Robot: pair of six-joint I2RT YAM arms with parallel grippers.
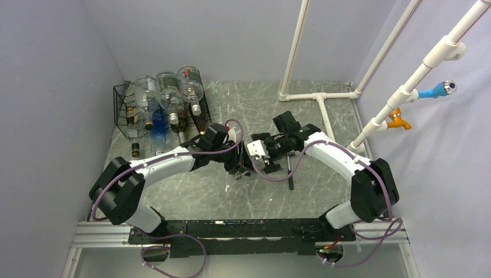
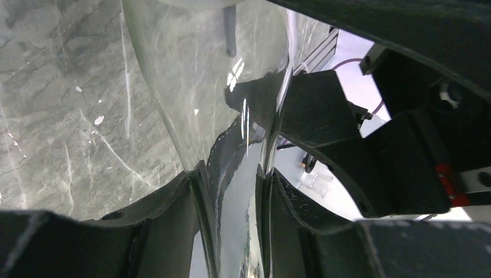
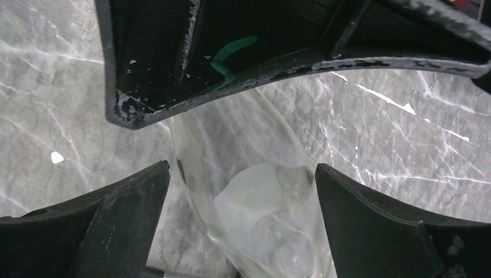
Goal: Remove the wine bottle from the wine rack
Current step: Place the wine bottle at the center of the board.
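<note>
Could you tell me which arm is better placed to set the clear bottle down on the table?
Probably left: the left fingers clamp the clear bottle by its neck, off the wine rack. The right fingers stand wide open astride its body, gripping nothing.

Pale lilac walls [image 1: 52, 69] enclose a grey marbled tabletop [image 1: 249, 104] with white pipes [image 1: 295, 46] standing at right rear.

Glossy glass wine bottle [image 3: 255, 197], smooth marbled table [image 3: 405, 145]

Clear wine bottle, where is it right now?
In the wrist views, the clear wine bottle is mid-table, right of the wine rack: the left gripper is clamped on its neck, and the right gripper's open jaws straddle its body.
</note>
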